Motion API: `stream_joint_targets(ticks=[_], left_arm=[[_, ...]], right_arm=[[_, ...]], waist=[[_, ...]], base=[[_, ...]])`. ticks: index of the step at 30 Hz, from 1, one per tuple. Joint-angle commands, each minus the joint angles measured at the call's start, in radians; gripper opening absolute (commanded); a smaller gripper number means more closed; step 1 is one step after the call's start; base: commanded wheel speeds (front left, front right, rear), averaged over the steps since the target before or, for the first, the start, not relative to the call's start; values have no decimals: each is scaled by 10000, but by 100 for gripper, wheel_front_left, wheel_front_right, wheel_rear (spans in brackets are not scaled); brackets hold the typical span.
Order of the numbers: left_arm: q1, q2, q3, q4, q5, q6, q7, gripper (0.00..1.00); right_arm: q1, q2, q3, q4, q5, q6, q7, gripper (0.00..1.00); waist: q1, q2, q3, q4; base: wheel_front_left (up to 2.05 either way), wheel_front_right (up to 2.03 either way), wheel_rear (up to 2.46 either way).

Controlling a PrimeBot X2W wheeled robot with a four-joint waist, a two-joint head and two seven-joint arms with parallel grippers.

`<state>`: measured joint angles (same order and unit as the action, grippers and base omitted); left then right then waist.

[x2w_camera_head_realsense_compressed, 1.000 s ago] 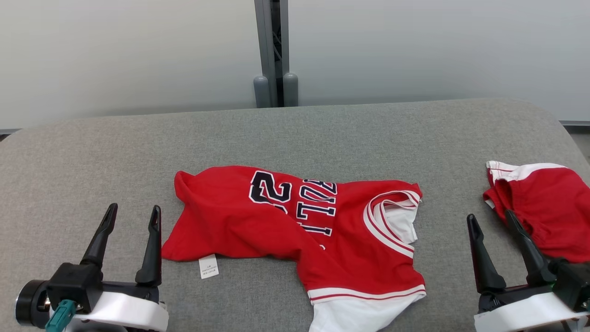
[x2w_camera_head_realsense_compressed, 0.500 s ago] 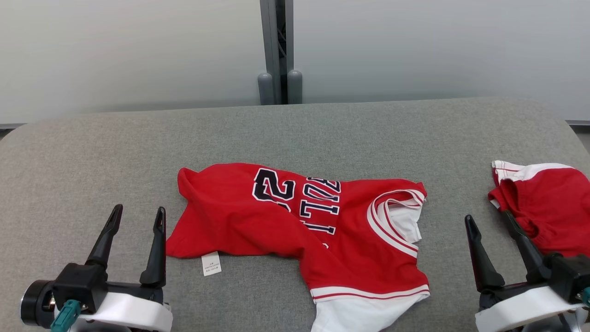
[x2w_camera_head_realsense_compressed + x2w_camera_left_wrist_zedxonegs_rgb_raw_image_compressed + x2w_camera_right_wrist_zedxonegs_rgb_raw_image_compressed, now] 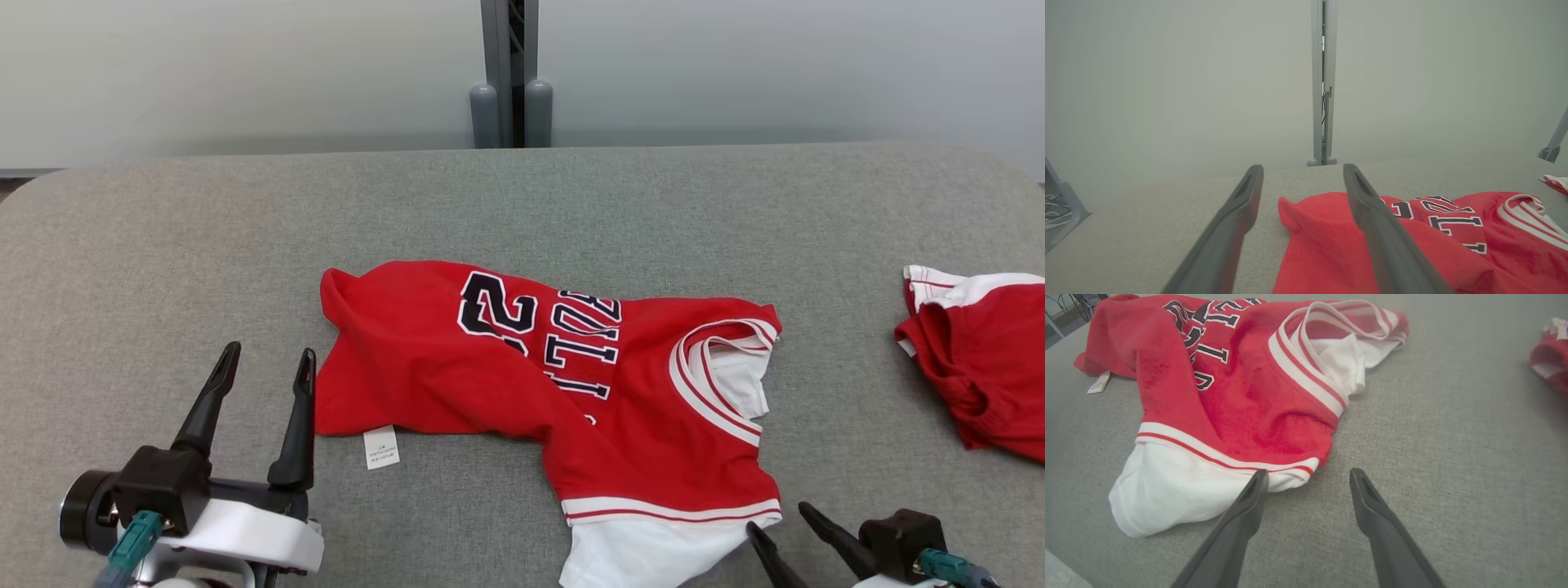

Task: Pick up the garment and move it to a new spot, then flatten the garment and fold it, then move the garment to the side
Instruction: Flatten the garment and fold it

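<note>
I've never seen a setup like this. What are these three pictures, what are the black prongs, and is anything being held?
This is a wheeled robot with two arms. The wide picture comes from a camera on its head, looking down at a grey padded surface. The other two come from cameras on its wrists, each looking along that arm's two dark fingers. Those prongs are its grasping tools: the left tool at lower left, the right tool at lower right. Both are open and hold nothing. A crumpled red jersey lies in the middle, and red shorts lie apart at the right edge.
</note>
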<state>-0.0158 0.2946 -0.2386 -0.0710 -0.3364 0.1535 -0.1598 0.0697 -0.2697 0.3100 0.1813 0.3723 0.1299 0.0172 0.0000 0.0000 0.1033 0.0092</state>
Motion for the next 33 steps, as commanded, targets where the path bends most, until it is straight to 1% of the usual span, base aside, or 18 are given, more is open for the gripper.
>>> stream_joint_targets(ticks=[1,2,5,6,7,8,11,14,16,20,23,27,30,33], left_arm=[[-249,-19,-8,47,-21,-45,-71,100],[-249,-19,-8,47,-21,-45,-71,100],[-370,-12,-37,118,-24,-64,-86,100],[-408,-13,-46,125,-27,-70,-101,100],[-425,-10,-59,153,-27,-77,-104,100],[-421,-10,-71,180,-33,-82,-104,100],[-439,-3,-80,225,-49,-73,-147,100],[-423,30,-45,236,-62,-31,-170,100],[-371,55,-11,230,-81,13,-206,100],[-398,113,-5,188,-91,16,-222,100],[-487,139,-26,138,-76,25,-229,100],[-513,146,-22,59,-101,56,-271,100],[-514,140,-19,28,-111,74,-278,100],[-545,148,-15,14,-131,107,-289,100]], right_arm=[[-313,-96,167,271,280,16,-109,100],[-313,-96,167,271,280,16,-109,100],[-653,-55,636,711,672,17,-192,100],[-778,-37,802,819,837,17,-265,60],[-898,-75,907,893,919,17,-371,32],[-989,-57,982,987,1132,13,-441,0],[-1198,-213,1211,830,1408,14,-810,0],[-1360,-475,1183,237,1566,11,-1189,0],[-1380,-531,1090,-348,1822,13,-1294,0],[-1386,-840,627,-1737,2216,13,-973,0],[-1034,-936,-58,-2773,2396,13,-470,0],[-497,-646,-1029,-4056,2460,13,317,0],[-158,-336,-1390,-4839,2726,13,876,0],[-189,4,-1642,-5019,2870,13,1220,0]], waist=[[0,0,74,20],[0,0,74,20],[0,0,141,26],[0,0,156,30],[0,0,165,37],[0,0,168,46],[0,0,182,51],[0,0,183,-23],[0,0,165,-122],[0,0,168,-279],[0,0,186,-340],[0,0,239,-380],[0,0,282,-402],[0,0,358,-466]], base=[[0,0,0],[0,0,0],[0,0,0],[0,0,0],[0,0,0],[0,0,0],[0,0,0],[0,0,0],[0,0,0],[0,0,0],[0,0,0],[0,0,0],[0,0,0],[0,0,0]])
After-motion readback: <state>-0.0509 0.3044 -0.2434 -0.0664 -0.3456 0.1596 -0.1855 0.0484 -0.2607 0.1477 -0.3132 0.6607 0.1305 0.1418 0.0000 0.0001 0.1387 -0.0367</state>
